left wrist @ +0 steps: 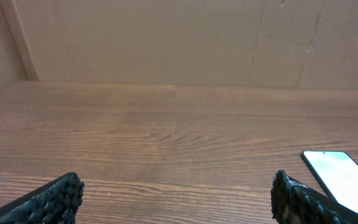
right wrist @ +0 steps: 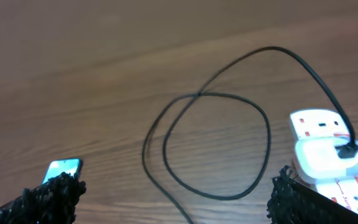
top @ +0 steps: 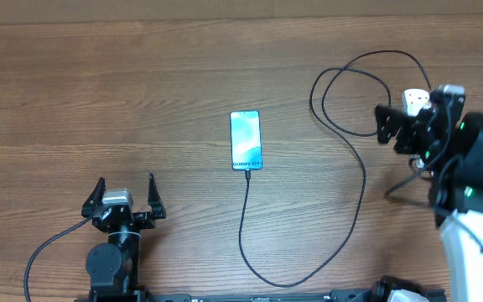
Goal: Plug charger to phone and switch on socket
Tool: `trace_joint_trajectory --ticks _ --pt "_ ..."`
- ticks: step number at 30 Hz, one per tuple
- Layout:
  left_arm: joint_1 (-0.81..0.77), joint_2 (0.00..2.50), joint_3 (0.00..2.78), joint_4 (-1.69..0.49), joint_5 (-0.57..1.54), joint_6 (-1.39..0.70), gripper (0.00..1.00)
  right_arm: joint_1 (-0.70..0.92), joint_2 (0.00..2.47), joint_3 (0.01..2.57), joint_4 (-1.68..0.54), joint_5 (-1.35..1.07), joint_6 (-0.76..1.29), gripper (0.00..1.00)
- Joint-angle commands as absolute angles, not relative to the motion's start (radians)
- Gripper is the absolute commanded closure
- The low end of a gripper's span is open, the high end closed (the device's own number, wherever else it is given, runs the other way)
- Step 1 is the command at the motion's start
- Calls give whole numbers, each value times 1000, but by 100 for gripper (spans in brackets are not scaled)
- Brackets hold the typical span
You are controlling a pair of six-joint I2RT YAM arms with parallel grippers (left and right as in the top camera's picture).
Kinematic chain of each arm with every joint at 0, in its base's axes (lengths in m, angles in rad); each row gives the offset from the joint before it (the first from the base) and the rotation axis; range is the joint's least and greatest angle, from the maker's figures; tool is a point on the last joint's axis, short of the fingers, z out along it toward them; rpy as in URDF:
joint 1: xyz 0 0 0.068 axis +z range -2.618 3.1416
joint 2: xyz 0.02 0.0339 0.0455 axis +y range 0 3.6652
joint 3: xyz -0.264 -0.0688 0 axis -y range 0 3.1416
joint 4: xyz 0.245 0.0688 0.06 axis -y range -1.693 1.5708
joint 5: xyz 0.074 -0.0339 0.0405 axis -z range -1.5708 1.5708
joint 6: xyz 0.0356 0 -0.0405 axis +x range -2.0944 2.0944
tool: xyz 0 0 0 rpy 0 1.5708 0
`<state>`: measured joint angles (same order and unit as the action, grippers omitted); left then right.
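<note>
Charger (top: 363,180) looks seated in the phone (top: 246,140) at mid-table; right gripper (right wrist: 173,202), spread wide, hovers over the socket (right wrist: 319,124) far right, so flick it on with one fingertip, squarely, not snagging the charger

The phone (top: 246,140) is showing one line of small dark text across the near end of its cyan screen. From overhead it is reading as something like "Galaxy S", perhaps with digits after it, though the letters are too small to be sure. The socket (right wrist: 321,126) is carrying red markings on its white face in the right wrist view, but they are blurring too much to read.
</note>
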<state>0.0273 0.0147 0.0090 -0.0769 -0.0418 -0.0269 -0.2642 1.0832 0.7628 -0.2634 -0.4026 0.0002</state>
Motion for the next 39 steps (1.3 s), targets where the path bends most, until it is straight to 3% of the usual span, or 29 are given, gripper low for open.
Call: trace_joint_trajectory --ticks 1,25,39 --pt "35 4 5 -75 -52 -41 0 -229 947 646 -194 -400 0 0" --pt "35 4 5 -75 -52 -41 0 -90 296 14 171 -357 0 0" --pt "35 4 5 -75 -52 -41 0 5 121 8 21 -118 -1 0"
